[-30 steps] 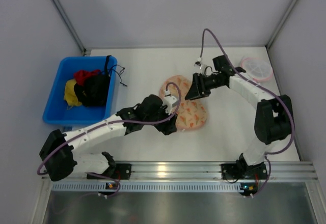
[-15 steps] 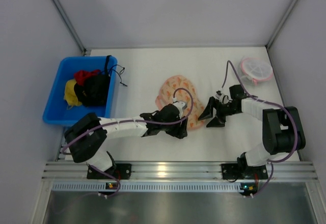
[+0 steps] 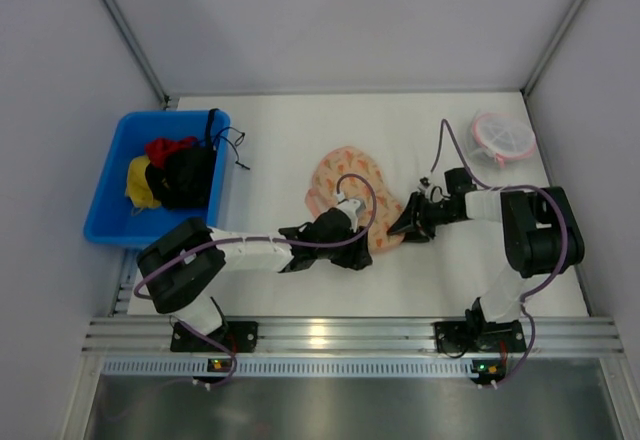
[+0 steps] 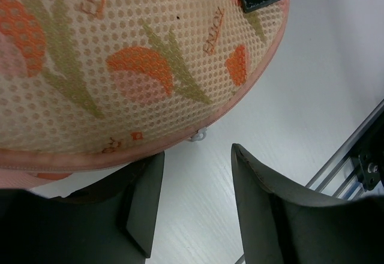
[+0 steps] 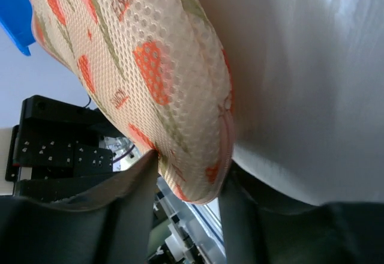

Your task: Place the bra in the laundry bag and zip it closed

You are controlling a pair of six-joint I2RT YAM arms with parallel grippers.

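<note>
The laundry bag (image 3: 348, 192) lies mid-table, cream mesh with orange prints and a pink edge, domed as if filled. The bra is hidden. My right gripper (image 3: 409, 222) is at the bag's right lobe. In the right wrist view the bag's rim (image 5: 204, 156) sits between both fingers, which press on it. My left gripper (image 3: 349, 254) rests low at the bag's near edge. In the left wrist view it (image 4: 197, 156) stands open over bare table, with its left finger (image 4: 141, 198) against the pink edge. A small white zip pull (image 4: 198, 135) pokes out just beyond the fingertips.
A blue bin (image 3: 112, 203) with red, yellow and black clothes stands at the left. A round pink-rimmed white mesh item (image 3: 503, 138) lies at the back right. A metal rail (image 3: 350, 335) runs along the near edge. Grey walls close in on three sides.
My right gripper came down from over the bag's far part to its right lobe and closed on the rim. The left arm reached further right along the bag's near edge.
</note>
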